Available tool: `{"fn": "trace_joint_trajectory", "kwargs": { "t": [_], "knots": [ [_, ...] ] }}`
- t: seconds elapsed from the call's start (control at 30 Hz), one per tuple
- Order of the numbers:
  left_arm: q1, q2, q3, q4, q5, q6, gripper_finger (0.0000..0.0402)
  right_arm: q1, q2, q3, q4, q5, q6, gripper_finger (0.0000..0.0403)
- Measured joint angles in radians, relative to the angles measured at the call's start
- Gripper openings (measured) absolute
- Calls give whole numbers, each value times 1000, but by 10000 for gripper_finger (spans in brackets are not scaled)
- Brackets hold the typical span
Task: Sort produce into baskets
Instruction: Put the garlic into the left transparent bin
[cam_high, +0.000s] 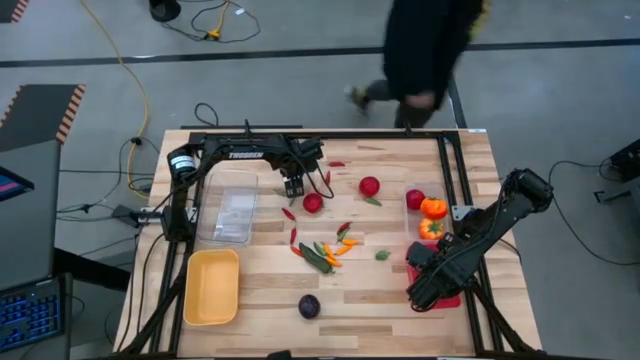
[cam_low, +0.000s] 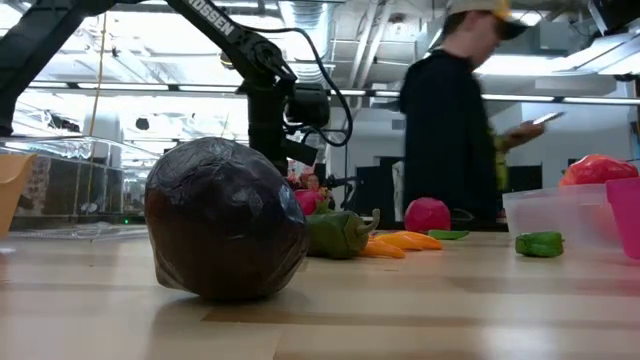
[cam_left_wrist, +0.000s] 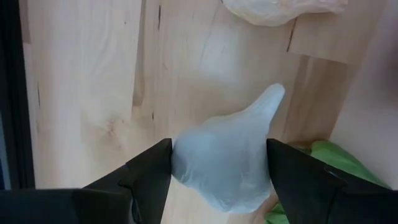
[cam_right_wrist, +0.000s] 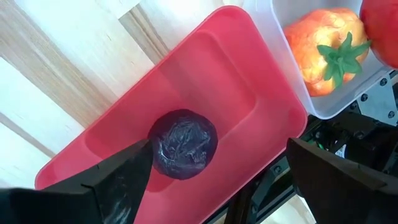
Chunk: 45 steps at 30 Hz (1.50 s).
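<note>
L gripper (cam_left_wrist: 219, 168) sits at 12 o'clock on the table, jaws part open, straddling a white garlic (cam_left_wrist: 227, 158) but not squeezing yet. I'd drop a touch lower and close on the bulb's fat part, not the tip, or it'll squirt out. R gripper (cam_right_wrist: 214, 171) hangs spread wide over the red bin (cam_right_wrist: 124, 130) at 4 o'clock, purple round (cam_right_wrist: 185, 144) lying inside.

We see a grey floor (cam_high: 560, 90) with a yellow cable (cam_high: 130, 75) at ten o'clock, and a person (cam_high: 425, 50) at one o'clock.
</note>
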Motion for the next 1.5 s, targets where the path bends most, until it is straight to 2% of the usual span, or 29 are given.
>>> {"fn": "trace_joint_trajectory", "kwargs": {
  "t": [0.3,0.5,0.8,1.0,1.17,1.4,1.5],
  "knots": [
    [-1,1,0,1,2,-2,186,0,0,0,0,1,0,395],
    [-3,-10,0,-6,6,5,183,0,0,0,-1,2,0,395],
    [-7,-55,159,-226,18,25,184,0,0,0,-1,2,0,395],
    [-31,-128,256,-385,39,24,186,0,0,0,-2,2,0,395],
    [-51,-204,267,-487,41,-29,186,0,0,0,-2,2,0,395],
    [-78,-263,268,-730,42,-179,187,0,0,0,-1,2,0,395],
    [-91,-300,241,-719,38,-211,187,0,0,0,-1,2,0,395]
  ]
}}
